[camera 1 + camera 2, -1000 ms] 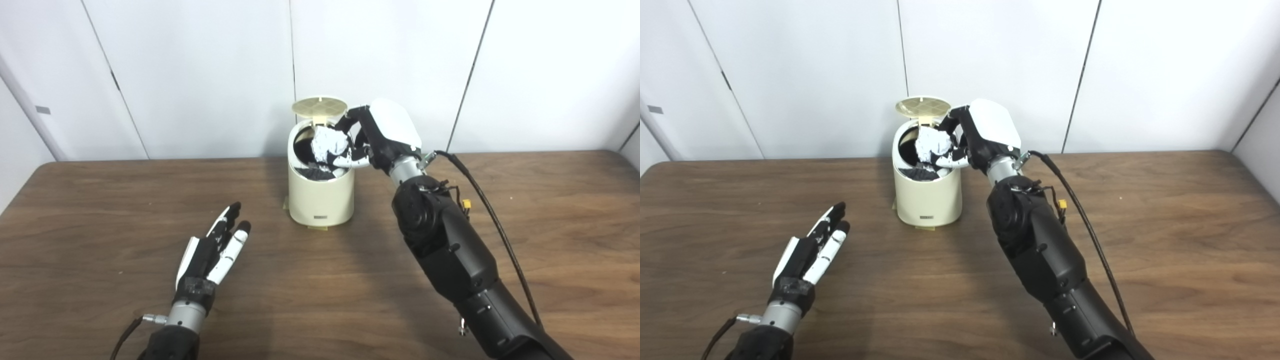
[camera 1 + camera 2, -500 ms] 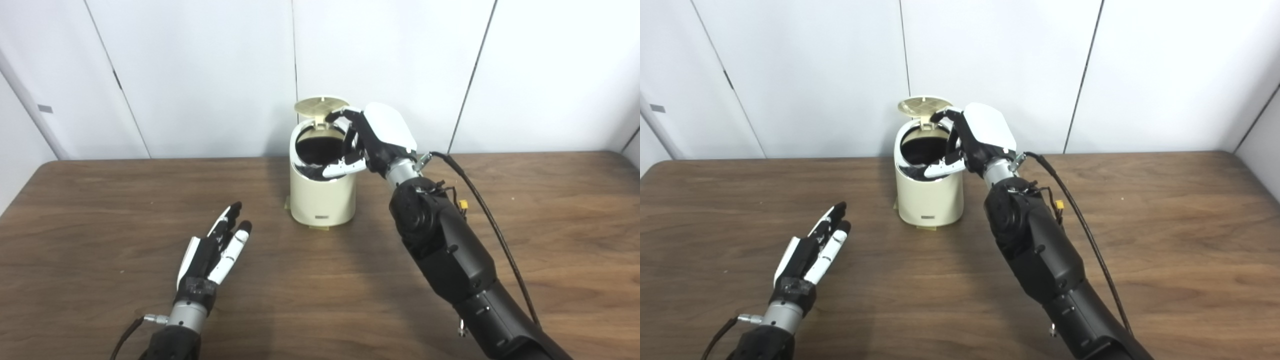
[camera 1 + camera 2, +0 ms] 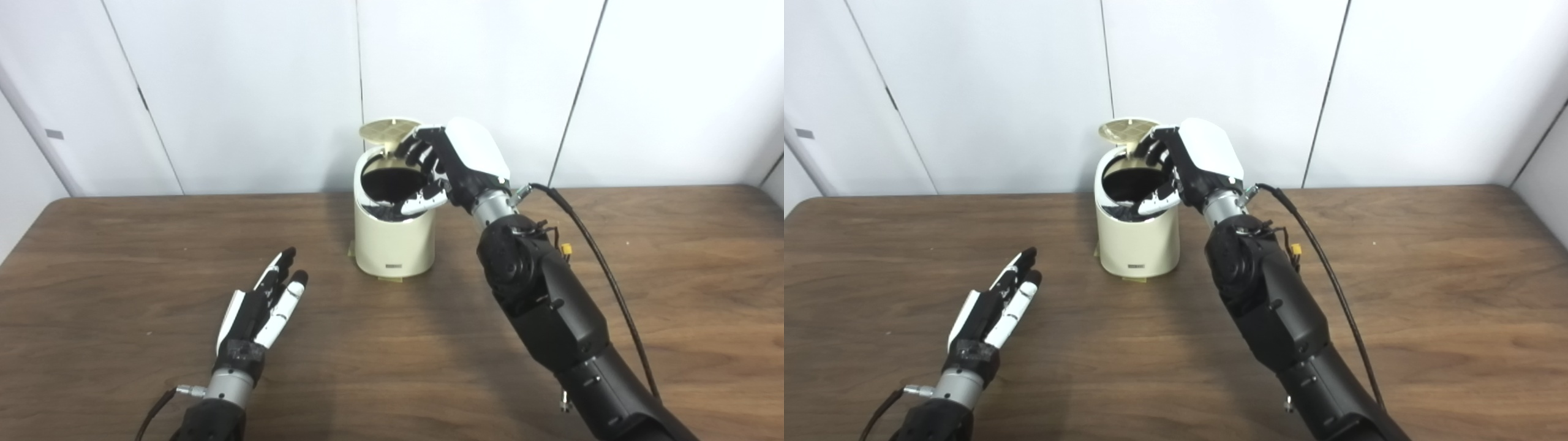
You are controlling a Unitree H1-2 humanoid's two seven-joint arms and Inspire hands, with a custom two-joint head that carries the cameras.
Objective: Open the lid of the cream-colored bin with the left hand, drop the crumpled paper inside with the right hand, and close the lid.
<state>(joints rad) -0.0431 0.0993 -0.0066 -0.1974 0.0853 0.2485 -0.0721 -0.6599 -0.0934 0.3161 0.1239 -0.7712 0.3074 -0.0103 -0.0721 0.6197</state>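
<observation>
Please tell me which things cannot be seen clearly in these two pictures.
- Inside of the cream-colored bin: dark in both views; no crumpled paper visible.
- Right hand against the lid: contact unclear, fingers overlap the lid's edge.
- Label on the bin's front: too small.
- Both forearms: cut off by the bottom edge.

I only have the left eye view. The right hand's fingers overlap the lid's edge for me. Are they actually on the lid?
Observer: In the right eye view the right hand has its fingers curled, tips just beside the right edge of the raised lid. Whether they touch it, I cannot tell.
Operator: Anything white down inside the bin from that angle?
Observer: No. The mouth of the bin looks dark from this side too; the only white at the rim belongs to the hand.
</observation>
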